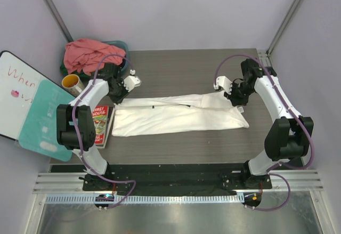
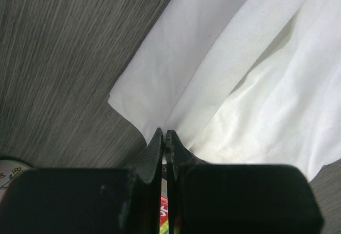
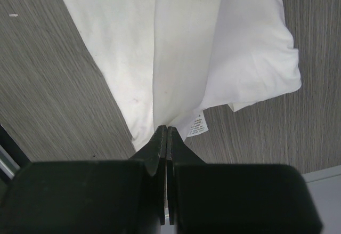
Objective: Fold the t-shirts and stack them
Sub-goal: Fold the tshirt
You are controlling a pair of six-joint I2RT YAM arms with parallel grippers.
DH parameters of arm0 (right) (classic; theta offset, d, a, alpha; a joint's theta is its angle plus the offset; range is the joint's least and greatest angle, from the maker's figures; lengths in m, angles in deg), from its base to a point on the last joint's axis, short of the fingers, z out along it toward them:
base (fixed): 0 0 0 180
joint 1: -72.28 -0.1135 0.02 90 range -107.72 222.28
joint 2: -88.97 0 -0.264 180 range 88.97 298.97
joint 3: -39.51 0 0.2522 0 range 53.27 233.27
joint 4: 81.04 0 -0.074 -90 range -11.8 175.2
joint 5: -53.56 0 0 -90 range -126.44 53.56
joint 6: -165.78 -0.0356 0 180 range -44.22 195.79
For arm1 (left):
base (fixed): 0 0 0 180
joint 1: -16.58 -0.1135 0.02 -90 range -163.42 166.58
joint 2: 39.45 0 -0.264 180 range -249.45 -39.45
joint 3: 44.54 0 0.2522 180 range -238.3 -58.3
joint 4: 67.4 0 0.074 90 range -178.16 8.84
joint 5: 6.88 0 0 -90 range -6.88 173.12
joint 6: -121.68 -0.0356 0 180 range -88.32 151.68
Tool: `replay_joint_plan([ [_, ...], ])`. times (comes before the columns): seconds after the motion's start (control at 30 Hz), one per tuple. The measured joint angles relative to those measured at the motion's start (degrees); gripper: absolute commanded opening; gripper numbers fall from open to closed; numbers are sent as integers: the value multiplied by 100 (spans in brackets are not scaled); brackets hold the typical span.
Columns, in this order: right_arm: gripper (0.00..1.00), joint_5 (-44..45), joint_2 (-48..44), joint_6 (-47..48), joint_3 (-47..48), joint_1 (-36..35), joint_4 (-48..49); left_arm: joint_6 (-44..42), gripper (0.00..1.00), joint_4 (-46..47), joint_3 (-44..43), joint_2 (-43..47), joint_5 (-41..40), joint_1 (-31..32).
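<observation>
Three shirts are in sight; the third, dark green one shows under the pink one in the basin.

Item 1: the white shirt (image 1: 176, 118) lies flat on the table (image 1: 181, 74), drawn into a long band with its far long side turned over onto itself. It spans the gap between the two sets of fingers.

Item 2: the left gripper (image 2: 163, 134) is clenched, its tips meeting at the shirt's near edge, with a loose corner just ahead of them and to one side.

Item 3: the right gripper (image 3: 166, 128) is likewise clenched, its tips at the cloth edge with the care label (image 3: 198, 124) immediately beside them.

It cannot be told whether either pair has a layer pinched or merely touches the hem.

Item 4: the pink shirt (image 1: 85, 55) sits bunched in the teal basin (image 1: 120, 46), well beyond the left fingers, untouched.

Assessment: the cloth is light, limp and thin. It will sag, drag and crease, and layers may slide over one another on the smooth tabletop. The soundest hold is a pinch through all layers at the end edges or corners, nearest each set of tips, lifting both ends together so the band stays taut. A single-layer pinch risks pulling the fold open.
</observation>
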Motion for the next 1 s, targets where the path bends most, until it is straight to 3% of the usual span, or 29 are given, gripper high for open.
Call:
replay_joint_plan([
  [1.0, 1, 15, -37, 402, -157, -9, -225, -223, 0, -562, -164, -341, 87, 0],
])
